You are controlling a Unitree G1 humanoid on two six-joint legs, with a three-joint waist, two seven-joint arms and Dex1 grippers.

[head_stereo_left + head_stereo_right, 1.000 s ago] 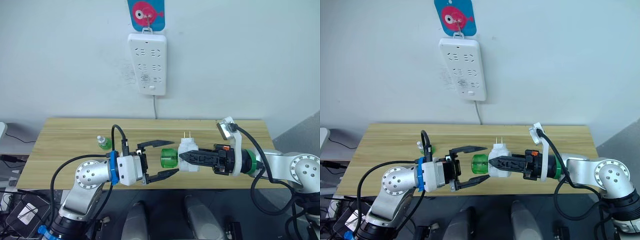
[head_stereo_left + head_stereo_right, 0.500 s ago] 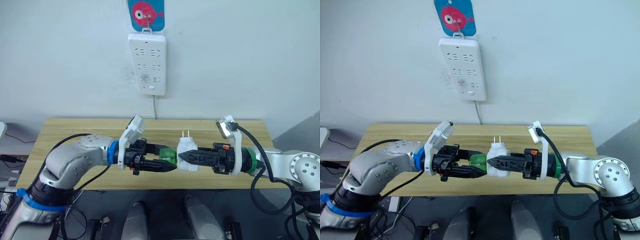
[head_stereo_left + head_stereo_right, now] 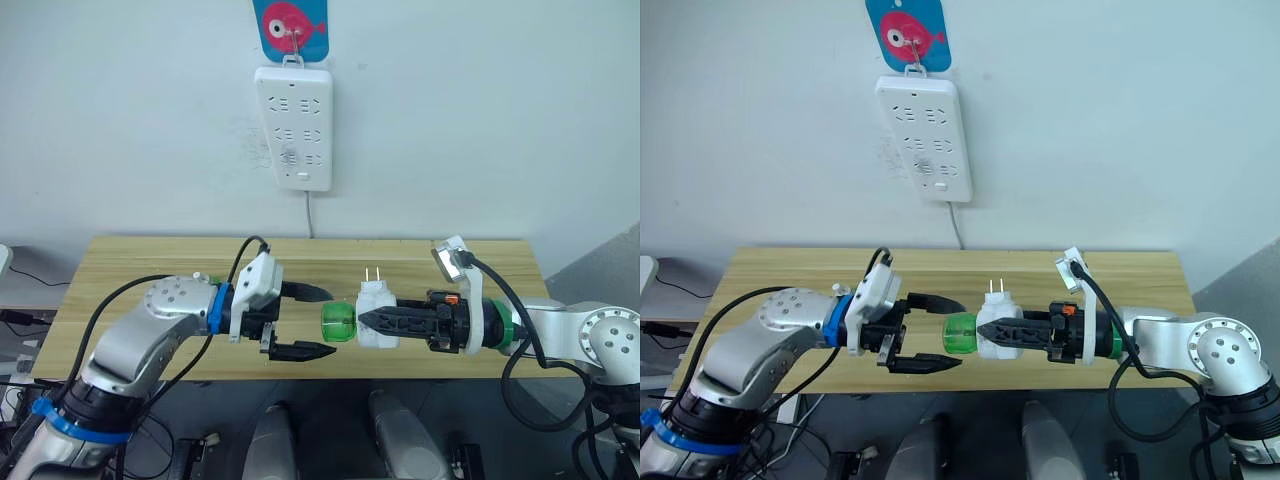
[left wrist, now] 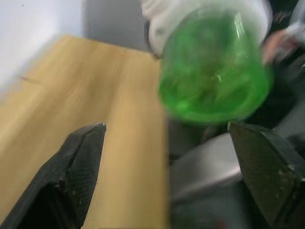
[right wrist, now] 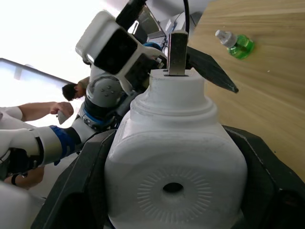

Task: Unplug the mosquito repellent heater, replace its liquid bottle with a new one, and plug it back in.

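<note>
- Now the left gripper point(image 3: 318, 322) has let go: half a second ago its jaws were pinched on the green bottle point(image 3: 338, 322), and now they stand wide apart, one finger above and one below the bottle's end, touching nothing.
- Its arm has also drawn back a little toward the robot's left, so the bottle sits clear between the fingertips.
- On the other side, the right gripper point(image 3: 372, 319) has not shifted; its jaws stay clamped on the mosquito repellent heater point(image 3: 374, 308), held in the air over the near edge of the table point(image 3: 140, 262), prongs pointing up and the bottle still fitted into it, pointing left.
- From the right wrist view you get the heater's round vent hole point(image 5: 173, 188) face on, and beyond it a second green bottle point(image 5: 235, 43) standing on the table.
- That view also catches a person's arm point(image 5: 35, 110) in the background.
- Up on the wall, the white power strip point(image 3: 295, 125) hangs under a fish sticker point(image 3: 291, 24).
</note>
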